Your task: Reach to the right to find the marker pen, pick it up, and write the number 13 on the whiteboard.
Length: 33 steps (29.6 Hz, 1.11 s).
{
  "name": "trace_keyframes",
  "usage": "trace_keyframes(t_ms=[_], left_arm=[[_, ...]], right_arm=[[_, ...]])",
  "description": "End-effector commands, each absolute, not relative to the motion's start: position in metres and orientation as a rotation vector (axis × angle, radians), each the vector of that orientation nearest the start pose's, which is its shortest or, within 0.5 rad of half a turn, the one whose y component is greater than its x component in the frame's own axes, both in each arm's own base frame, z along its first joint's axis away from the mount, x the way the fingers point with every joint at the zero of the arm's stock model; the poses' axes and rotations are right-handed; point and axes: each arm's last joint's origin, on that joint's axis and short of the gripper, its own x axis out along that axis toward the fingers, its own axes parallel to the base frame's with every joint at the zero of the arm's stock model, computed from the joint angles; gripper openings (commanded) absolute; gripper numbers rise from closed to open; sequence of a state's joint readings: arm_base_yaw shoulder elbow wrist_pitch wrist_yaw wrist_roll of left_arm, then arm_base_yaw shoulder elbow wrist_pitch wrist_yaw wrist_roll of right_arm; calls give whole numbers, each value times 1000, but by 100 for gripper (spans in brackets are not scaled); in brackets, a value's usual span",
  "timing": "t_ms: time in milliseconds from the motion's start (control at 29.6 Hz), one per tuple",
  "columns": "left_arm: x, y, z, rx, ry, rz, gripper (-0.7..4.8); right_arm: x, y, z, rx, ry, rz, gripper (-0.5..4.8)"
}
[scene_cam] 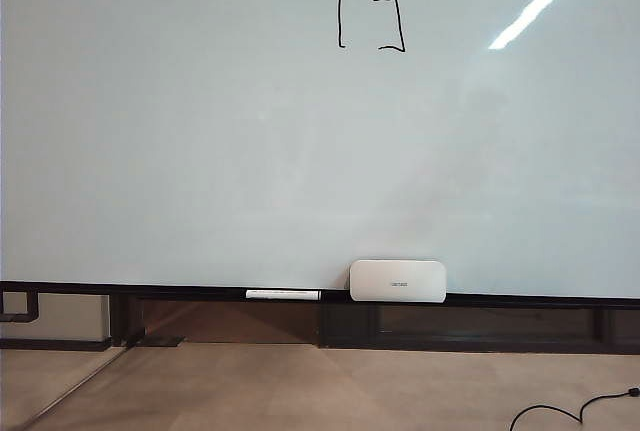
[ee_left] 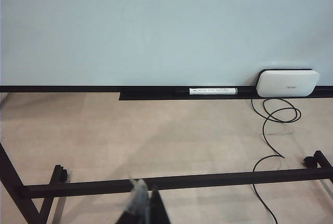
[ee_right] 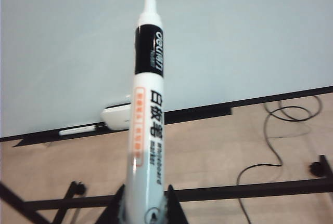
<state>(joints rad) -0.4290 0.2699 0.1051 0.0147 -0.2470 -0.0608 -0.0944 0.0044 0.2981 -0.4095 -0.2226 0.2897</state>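
We see the right gripper (ee_right: 143, 203), cropped, clenched on the marker pen (ee_right: 147, 109); the left gripper (ee_left: 145, 208) looks clenched; the number 13 (scene_cam: 372, 1) at twelve o'clock is cut off.

Right gripper (ee_right: 147, 203) clamps the marker pen (ee_right: 148, 120) at its lower barrel, black tip uncapped and pointing at the whiteboard (ee_right: 250, 31), apart from it. White box (ee_right: 117, 117) and a white stick (ee_right: 78, 130) sit on the black rail (ee_right: 270, 101). Black cable (ee_right: 270, 151) on the floor.
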Motion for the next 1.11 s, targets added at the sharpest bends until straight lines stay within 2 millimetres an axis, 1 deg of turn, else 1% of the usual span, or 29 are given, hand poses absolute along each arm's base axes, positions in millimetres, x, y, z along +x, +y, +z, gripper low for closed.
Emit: trace_keyframes(t_ms=[34,304,438,540,708,978,1113], left_arm=[[105,-40,179,-14,138,-178,-6],[103,-39,180,-17,128,-178,-6],[96,-36,188,-49,39,-178,-6],[91,-30,194,-71,-28,-155,-6],[88,-17,199,-87,-105,-49,-6],[88,-12,199,-84,-108,17,-6],[90,-10,194,-78,-89,43,-6]], right_arm=[[68,0,225,307,115,130,-1],[68,0,225,307,115,130,-1],[69,0,224,307,117,130,-1],[71,0,218,310,133,128,-1],[78,0,194,322,209,116,-1],[83,-1,172,333,280,106,-1],[85,-1,163,337,308,101,-1]])
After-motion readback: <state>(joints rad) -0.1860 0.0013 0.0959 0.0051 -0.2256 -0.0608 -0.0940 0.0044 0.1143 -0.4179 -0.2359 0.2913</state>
